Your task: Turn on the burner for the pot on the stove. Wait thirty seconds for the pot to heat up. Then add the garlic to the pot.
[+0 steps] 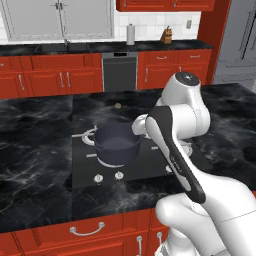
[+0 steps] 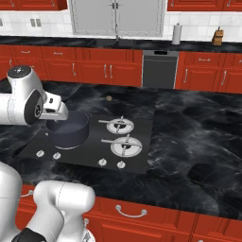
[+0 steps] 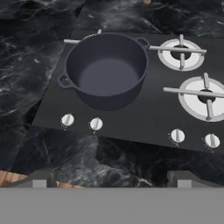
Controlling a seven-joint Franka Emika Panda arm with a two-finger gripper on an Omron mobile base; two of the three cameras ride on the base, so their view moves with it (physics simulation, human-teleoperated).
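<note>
— At upper left of the hand view, what sits on the flat black glass stove (image 3: pixel 140 109)?
— Deep dark grey-blue metal pot (image 3: pixel 105 70); tiny tan garlic (image 1: pixel 117 105) lies beyond it on the counter; gripper (image 3: pixel 111 178) spread wide, holding nothing.

Stove (image 3: pixel 144 118): one. Pot (image 3: pixel 105 70): one. Burners in plain sight: two (image 3: pixel 181 54) (image 3: pixel 203 98), plus prongs of others under and behind the pot. Knobs: four, in two pairs (image 3: pixel 67 120) (image 3: pixel 177 135). Garlic (image 2: pixel 109 98): one bulb, on the tabletop (image 2: pixel 189 123).
</note>
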